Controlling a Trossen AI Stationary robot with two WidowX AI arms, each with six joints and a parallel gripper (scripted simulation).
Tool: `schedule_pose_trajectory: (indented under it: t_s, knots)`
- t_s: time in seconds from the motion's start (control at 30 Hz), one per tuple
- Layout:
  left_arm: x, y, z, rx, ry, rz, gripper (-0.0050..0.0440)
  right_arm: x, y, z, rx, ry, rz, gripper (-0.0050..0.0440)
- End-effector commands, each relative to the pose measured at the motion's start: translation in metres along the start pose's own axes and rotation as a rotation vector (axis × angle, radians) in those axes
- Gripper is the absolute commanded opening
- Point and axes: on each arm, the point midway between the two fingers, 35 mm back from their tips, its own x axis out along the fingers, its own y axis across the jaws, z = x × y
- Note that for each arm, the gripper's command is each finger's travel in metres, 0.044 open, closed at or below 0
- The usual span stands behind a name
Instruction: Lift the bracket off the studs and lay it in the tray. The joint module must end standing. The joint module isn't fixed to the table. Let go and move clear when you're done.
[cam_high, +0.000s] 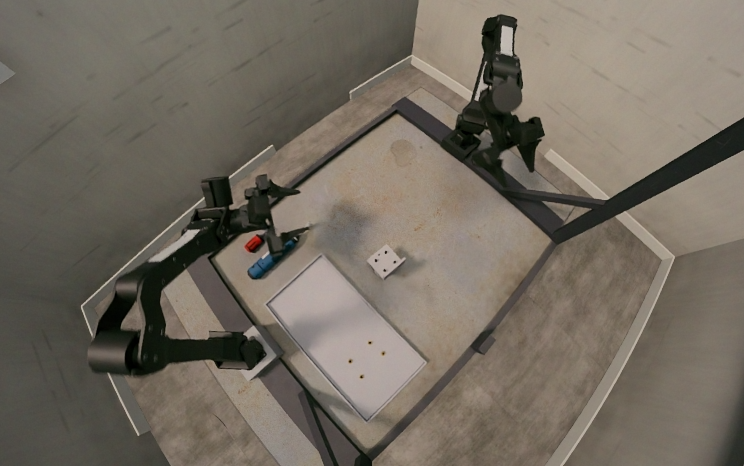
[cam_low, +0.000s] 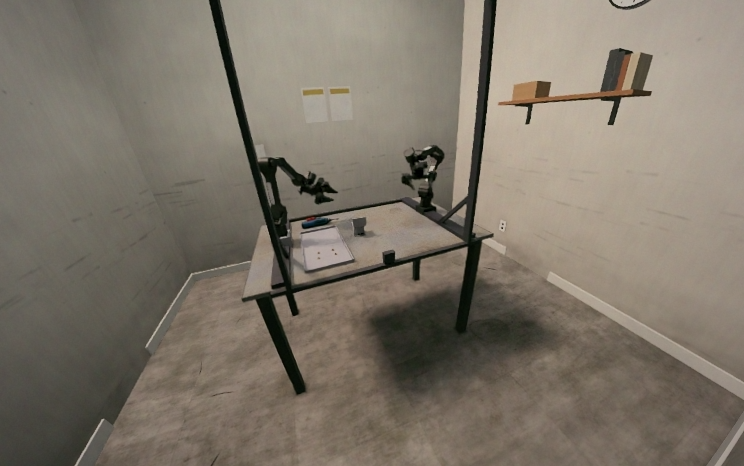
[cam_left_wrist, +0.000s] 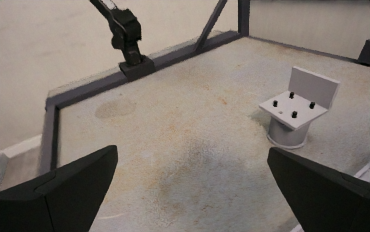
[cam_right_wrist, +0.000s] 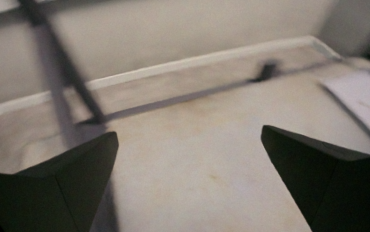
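Observation:
A white L-shaped bracket (cam_high: 387, 260) sits on the studs of a short grey joint module that stands upright near the table's middle; in the left wrist view the bracket (cam_left_wrist: 299, 101) shows four dark studs through its holes, with the module (cam_left_wrist: 287, 134) under it. A flat white tray (cam_high: 345, 334) lies beside it, with several small dark marks. My left gripper (cam_high: 289, 211) is open and empty, raised above the table's edge, well away from the bracket. My right gripper (cam_high: 513, 156) is open and empty, near its base at the far side.
A blue screwdriver (cam_high: 269, 262) and a small red cylinder (cam_high: 253, 242) lie below my left gripper, beside the tray's end. A small dark block (cam_high: 483, 343) sits on the table's front rail. Dark frame posts (cam_low: 244, 142) rise from the table.

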Motion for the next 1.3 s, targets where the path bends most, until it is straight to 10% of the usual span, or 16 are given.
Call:
schedule_pose_trajectory:
  t_s: [0.0,0.6,1.27]
  knots:
    - [0.010,-0.013,0.016,-0.018,0.070,0.026,0.0440,-0.027,-0.040,0.020,0.106,0.015,-0.202,0.0440]
    - [0.082,-0.088,0.063,-0.229,0.499,0.065,0.0440,-0.151,-0.127,0.042,0.511,-0.023,-0.861,0.0440]
    - [0.141,-0.150,0.099,-0.388,0.839,0.098,0.0440,-0.161,-0.130,0.041,0.540,-0.030,-0.907,0.0440]
